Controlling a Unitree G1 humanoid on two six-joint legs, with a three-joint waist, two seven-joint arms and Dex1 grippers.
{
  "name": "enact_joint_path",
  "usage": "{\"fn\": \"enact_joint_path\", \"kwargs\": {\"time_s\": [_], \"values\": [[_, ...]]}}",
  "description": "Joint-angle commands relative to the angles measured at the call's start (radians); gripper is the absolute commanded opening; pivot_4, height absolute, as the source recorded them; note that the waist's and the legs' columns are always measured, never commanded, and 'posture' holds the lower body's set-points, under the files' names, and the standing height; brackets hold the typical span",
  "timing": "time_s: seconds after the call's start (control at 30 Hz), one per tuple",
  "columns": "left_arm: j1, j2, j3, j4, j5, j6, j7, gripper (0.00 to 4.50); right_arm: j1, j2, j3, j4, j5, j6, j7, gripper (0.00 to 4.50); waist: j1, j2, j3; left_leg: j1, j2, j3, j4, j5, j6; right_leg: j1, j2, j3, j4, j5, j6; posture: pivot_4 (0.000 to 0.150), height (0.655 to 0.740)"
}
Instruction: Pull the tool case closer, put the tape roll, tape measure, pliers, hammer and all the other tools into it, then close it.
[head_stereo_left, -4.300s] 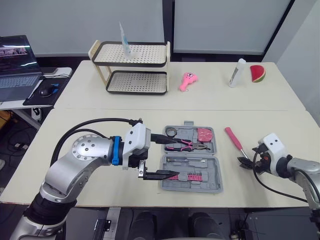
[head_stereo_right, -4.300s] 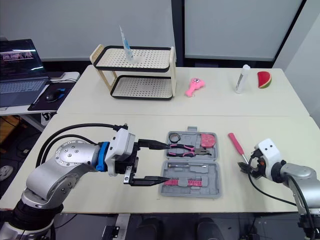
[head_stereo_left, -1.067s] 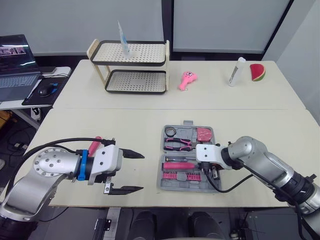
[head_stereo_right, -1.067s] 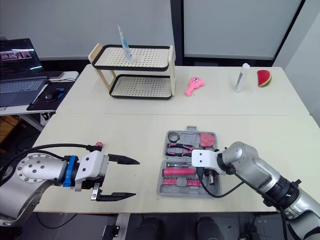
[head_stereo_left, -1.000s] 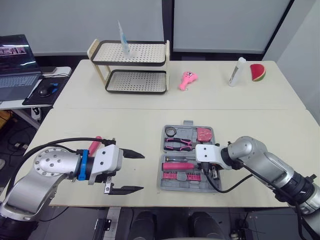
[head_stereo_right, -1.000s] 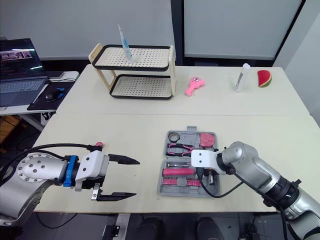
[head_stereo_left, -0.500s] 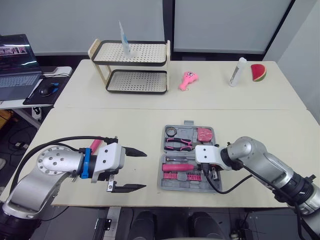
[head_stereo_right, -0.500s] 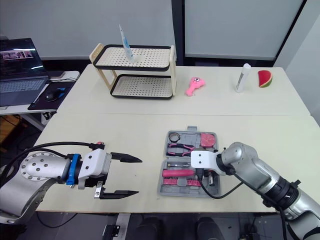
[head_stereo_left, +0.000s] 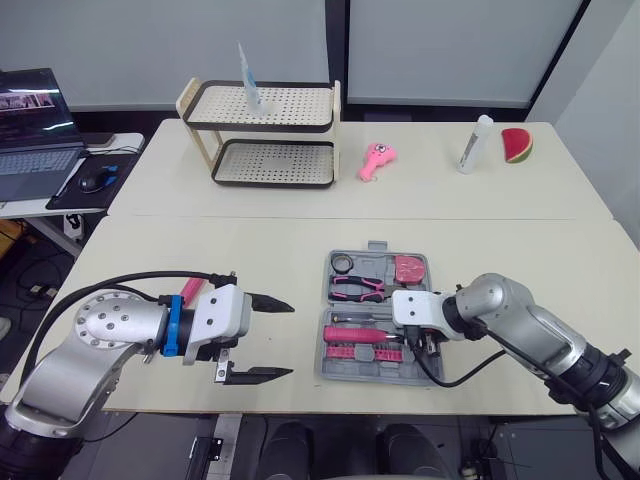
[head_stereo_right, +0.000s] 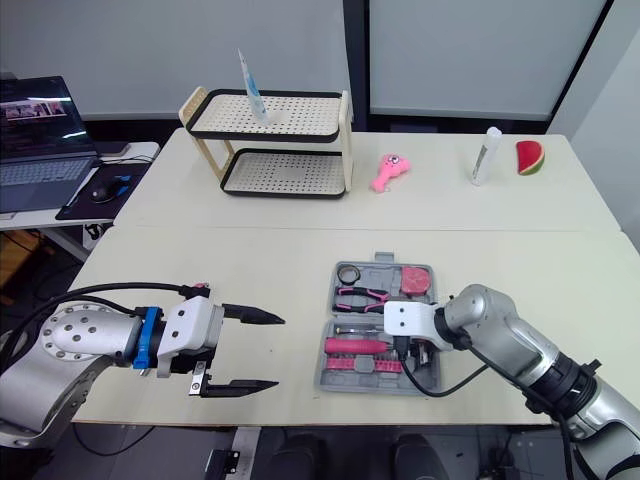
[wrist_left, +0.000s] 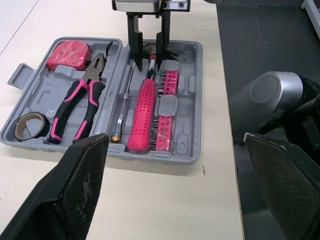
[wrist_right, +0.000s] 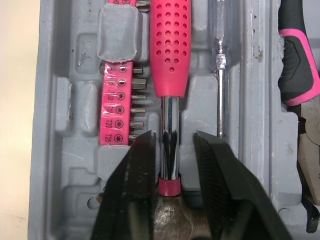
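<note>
Lying open near the front edge of the table, the tool case (wrist_left: 47, 92) has its lid flat and sits between the two arms. Its far half holds the tape roll (wrist_left: 29, 126), the pliers (wrist_left: 82, 100) and the tape measure (wrist_left: 67, 54). Its near half holds the hammer (wrist_right: 170, 55), a strip of bits (wrist_right: 120, 95) beside it and a thin screwdriver (wrist_right: 219, 65) on the other side. The right gripper (wrist_right: 174, 142) is down in the near half, its fingers (wrist_right: 142, 175) a little apart on either side of the hammer's metal shank, with a slim gap on each side, so it grips nothing. The left gripper (head_stereo_left: 288, 340) hovers over bare table to the left of the case, spread wide and empty. A pink handle (head_stereo_left: 189, 291) peeks out behind the left arm; I cannot tell which tool it is. Farther back stand a two-shelf rack (head_stereo_left: 265, 135), a pink toy (head_stereo_left: 376, 160), a white bottle (head_stereo_left: 474, 145) and a watermelon slice (head_stereo_left: 516, 146).
</note>
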Motion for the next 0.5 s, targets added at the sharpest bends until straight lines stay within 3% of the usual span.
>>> {"fn": "enact_joint_path", "kwargs": {"time_s": [0.03, 0.17, 0.5], "values": [[-0.009, 0.000, 0.001, -0.034, -0.007, 0.002, 0.008, 4.50, -0.026, 0.001, -0.078, -0.069, 0.066, 0.039, 0.031, 2.21, 0.000, 0.000, 0.000, 0.000, 0.000, 0.000, 0.000, 0.000, 0.000, 0.000, 0.000, 0.000, 0.000, 0.000, 0.000, 0.150, 0.7400], [-0.008, -0.001, 0.004, -0.036, -0.009, 0.005, 0.013, 4.50, -0.013, 0.001, -0.168, -0.110, 0.155, 0.040, 0.040, 2.36, 0.000, 0.000, 0.000, 0.000, 0.000, 0.000, 0.000, 0.000, 0.000, 0.000, 0.000, 0.000, 0.000, 0.000, 0.000, 0.150, 0.7400], [-0.010, -0.002, 0.000, -0.034, -0.010, 0.006, 0.019, 4.50, 0.102, 0.014, -0.162, -0.089, 0.144, -0.095, -0.023, 0.64, 0.000, 0.000, 0.000, 0.000, 0.000, 0.000, 0.000, 0.000, 0.000, 0.001, 0.000, 0.000, 0.000, 0.000, 0.000, 0.150, 0.7400]]}}
